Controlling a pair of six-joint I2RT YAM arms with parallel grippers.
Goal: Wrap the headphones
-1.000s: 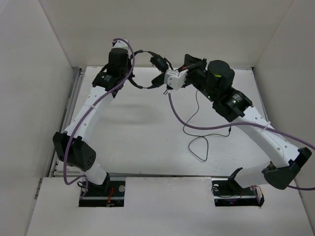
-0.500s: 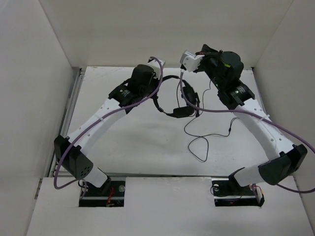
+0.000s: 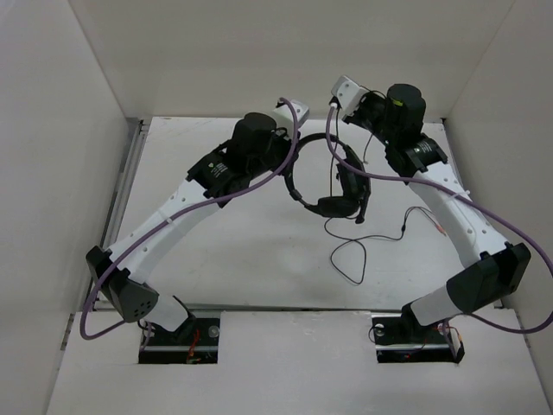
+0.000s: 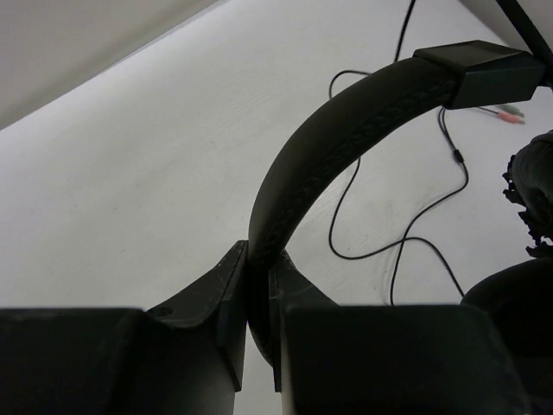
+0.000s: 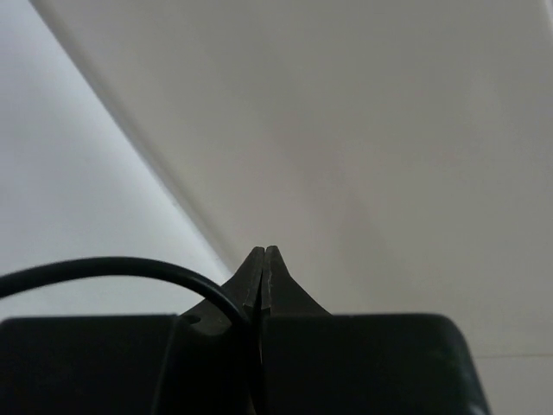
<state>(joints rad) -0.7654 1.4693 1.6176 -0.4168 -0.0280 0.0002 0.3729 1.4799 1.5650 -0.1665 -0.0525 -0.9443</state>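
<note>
The black headphones [image 3: 337, 205] hang in the air above the middle of the table. My left gripper [image 3: 291, 153] is shut on the thin headband [image 4: 346, 121], which rises from between its fingers [image 4: 233, 285] in the left wrist view. The padded earcups [image 4: 529, 186] hang at that view's right edge. The long thin cable [image 3: 350, 258] lies looped on the table, with its coloured plugs [image 4: 510, 110] at the far right. My right gripper [image 3: 339, 97] is raised near the back wall. Its fingers [image 5: 252, 272] are shut on the black cable [image 5: 104, 266].
White walls [image 3: 52, 173] close in the table at the left, back and right. Thick purple robot cables [image 3: 216, 203] trail along both arms. A small inline control [image 3: 404, 226] sits on the cable on the table's right half.
My left gripper has carried the headphones to the right. My right gripper has moved down and back toward the wall, with the cable in it.
</note>
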